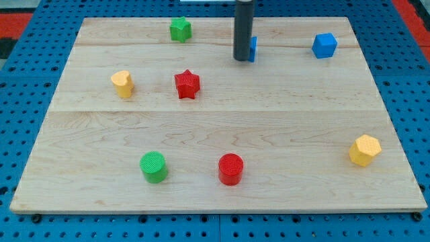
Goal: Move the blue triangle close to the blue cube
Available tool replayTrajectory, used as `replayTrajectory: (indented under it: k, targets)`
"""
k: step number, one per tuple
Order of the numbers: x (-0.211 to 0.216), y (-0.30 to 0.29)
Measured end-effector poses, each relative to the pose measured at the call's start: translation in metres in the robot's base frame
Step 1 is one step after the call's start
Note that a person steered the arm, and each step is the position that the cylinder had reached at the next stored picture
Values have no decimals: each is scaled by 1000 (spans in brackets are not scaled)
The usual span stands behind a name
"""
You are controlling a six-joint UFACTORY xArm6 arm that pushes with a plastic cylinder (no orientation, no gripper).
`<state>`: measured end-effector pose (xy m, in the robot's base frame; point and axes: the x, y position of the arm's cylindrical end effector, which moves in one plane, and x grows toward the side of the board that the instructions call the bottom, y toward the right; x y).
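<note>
The blue cube [324,45] sits near the view's top right on the wooden board [215,134]. The blue triangle [253,48] is mostly hidden behind my rod; only a sliver shows on the rod's right side. My tip [241,59] rests on the board, touching or just left of the blue triangle. The cube lies about a hundred pixels to the right of the triangle.
A green star [180,29] is at the top left of my tip. A red star [187,85] and a yellow block [122,83] lie left of centre. A green cylinder [154,167], a red cylinder [230,169] and a yellow hexagon [365,149] lie toward the bottom.
</note>
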<state>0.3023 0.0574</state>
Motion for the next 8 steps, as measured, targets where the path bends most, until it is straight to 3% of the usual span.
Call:
replayTrajectory:
  k: [1, 2, 3, 4, 5, 8]
  targets:
    - [-59, 16]
    - [-87, 38]
    - [-73, 18]
    - [-106, 12]
    - [-109, 8]
    - [-106, 68]
